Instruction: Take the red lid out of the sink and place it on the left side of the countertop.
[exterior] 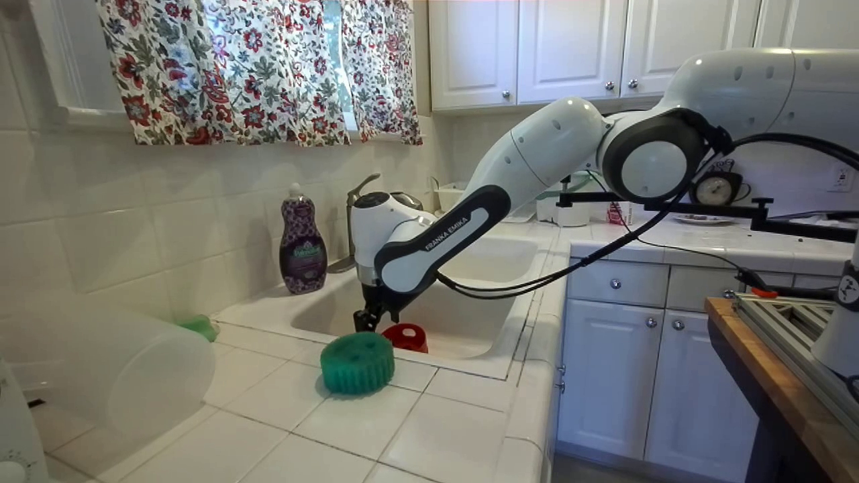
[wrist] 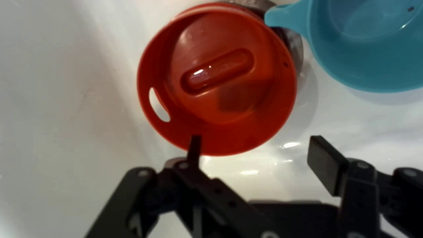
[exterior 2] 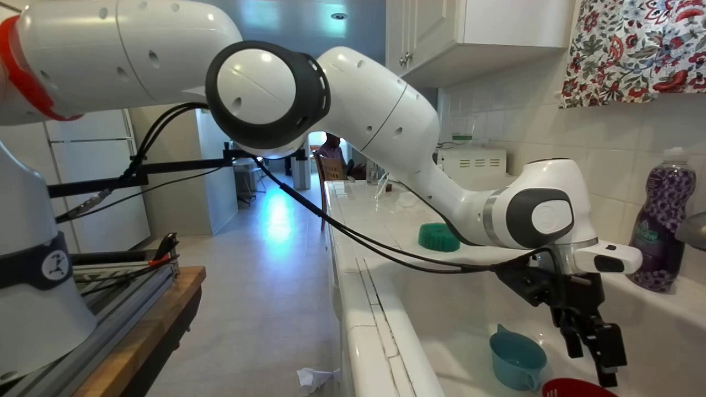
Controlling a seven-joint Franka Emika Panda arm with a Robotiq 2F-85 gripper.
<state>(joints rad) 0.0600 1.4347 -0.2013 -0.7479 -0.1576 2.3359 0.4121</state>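
At the wrist view's upper middle, the red lid (wrist: 217,79) lay in the sink (wrist: 76,109), up-frame and slightly left of my pincer (wrist: 259,155), which stood wide apart, its left-of-frame half overlapping the lid's lower rim, touching or not I couldn't tell.

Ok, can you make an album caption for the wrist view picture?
Robot's-eye view: the open gripper near the red lid, which sits beside a blue cup in the white sink.
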